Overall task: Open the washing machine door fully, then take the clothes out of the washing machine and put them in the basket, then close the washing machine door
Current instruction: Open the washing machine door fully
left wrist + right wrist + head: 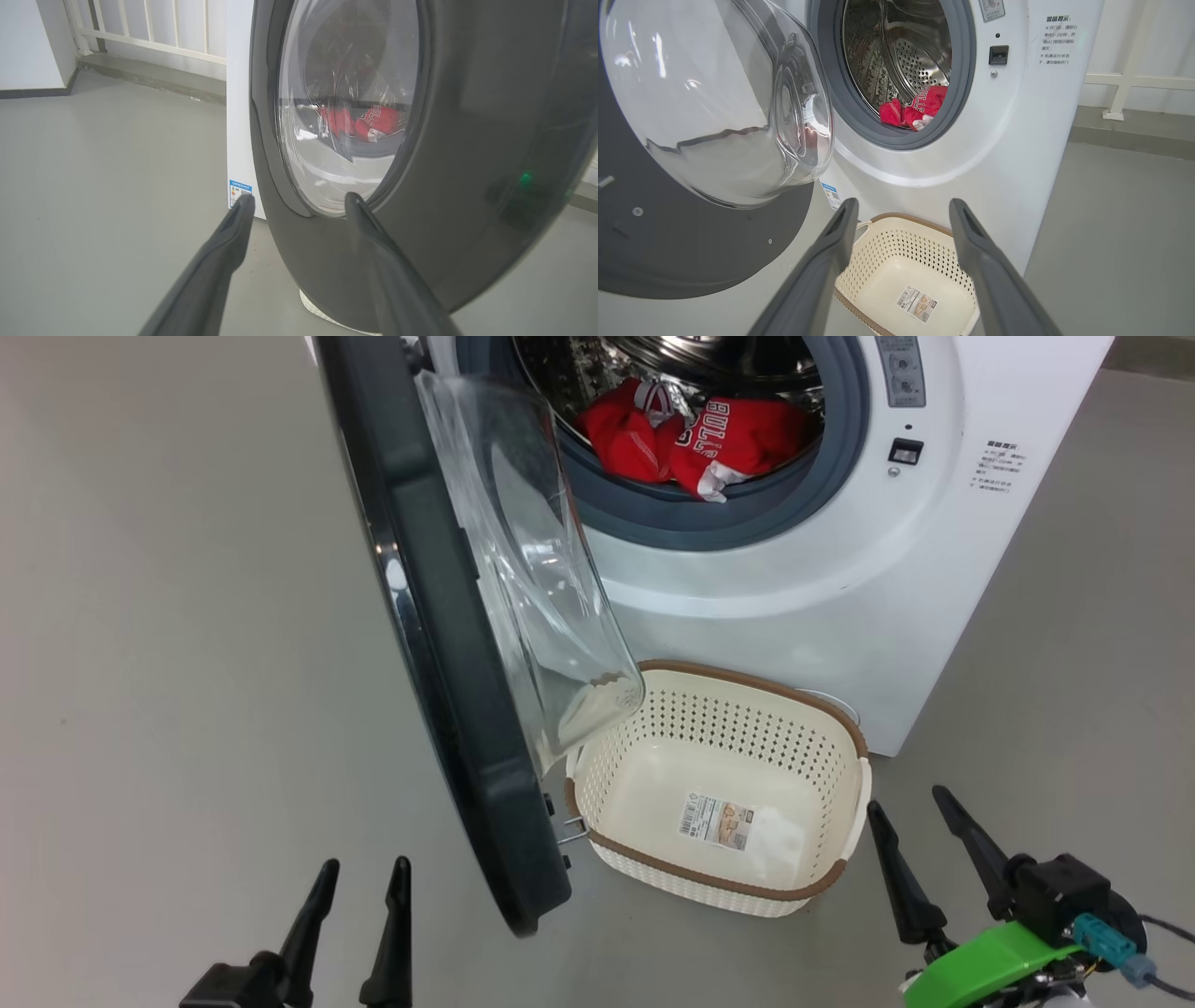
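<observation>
Clearly the washing machine door [448,709] stood only partly open, its glass bowl [532,569] overhanging the left end of the basket [747,683], while the clothes [728,439] lay inside the washing machine [840,616]. The left hand [364,863] and right hand [906,800] hung low, both spread and empty. An arm reaching in risked striking the glass, and dropped clothes might snag there and miss the basket.

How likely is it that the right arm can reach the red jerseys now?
Probably yes: the right gripper is open and empty, the washing machine door stands to its left, and nothing lies between it and the red jerseys.
</observation>
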Controlling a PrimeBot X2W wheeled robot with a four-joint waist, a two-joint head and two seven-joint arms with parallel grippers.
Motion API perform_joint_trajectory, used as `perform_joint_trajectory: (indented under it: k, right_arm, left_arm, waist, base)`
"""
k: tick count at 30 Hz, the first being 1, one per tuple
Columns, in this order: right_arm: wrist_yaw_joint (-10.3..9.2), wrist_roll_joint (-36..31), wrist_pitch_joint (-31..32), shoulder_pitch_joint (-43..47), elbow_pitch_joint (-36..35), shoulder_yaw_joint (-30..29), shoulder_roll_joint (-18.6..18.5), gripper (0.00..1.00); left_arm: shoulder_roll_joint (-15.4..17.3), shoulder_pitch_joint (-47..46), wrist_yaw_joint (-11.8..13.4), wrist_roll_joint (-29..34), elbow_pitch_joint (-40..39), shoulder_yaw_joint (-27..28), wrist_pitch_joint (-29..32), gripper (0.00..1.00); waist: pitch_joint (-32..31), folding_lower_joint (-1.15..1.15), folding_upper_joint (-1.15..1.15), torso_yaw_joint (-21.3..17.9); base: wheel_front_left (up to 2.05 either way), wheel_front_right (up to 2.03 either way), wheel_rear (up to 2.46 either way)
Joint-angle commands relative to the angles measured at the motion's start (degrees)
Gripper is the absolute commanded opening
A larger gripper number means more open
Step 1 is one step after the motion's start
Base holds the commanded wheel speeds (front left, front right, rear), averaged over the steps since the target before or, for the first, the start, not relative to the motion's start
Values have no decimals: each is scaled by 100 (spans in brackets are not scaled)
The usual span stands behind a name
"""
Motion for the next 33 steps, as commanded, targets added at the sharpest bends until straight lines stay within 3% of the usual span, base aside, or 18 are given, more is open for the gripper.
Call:
perform_joint_trajectory:
  k: [1,11,13,14,23,28,33]
  right_arm:
    - [42,-70,-52,7,-129,103,14,100]
    - [42,-136,-52,90,-106,86,108,100]
    - [42,-151,-52,79,-113,83,114,100]
    - [42,-157,-52,74,-118,81,116,100]
    - [42,-182,-52,51,-153,63,105,100]
    - [42,-160,-52,40,-163,75,105,100]
    - [42,-123,-52,5,-137,144,110,100]
  left_arm:
    - [62,-71,-5,38,-164,190,-69,100]
    - [62,-75,19,9,-266,229,-69,100]
    - [62,-106,15,-21,-386,275,-69,10]
    - [62,-130,25,-8,-477,310,-69,0]
    - [62,-457,186,55,-1840,424,-69,0]
    - [62,-559,127,145,-2376,-159,-69,0]
    - [62,-451,-8,349,-2147,-1041,-69,0]
  waist:
    - [-9,0,0,11]
    - [-46,0,0,0]
    - [-42,0,0,2]
    - [-41,0,0,4]
    - [-28,0,0,33]
    - [-34,0,0,8]
    - [-24,0,0,-41]
  base:
    - [0,0,0]
    - [0,0,0]
    - [0,0,0]
    - [0,0,0]
    - [0,0,0]
    - [0,0,0]
    - [0,0,0]
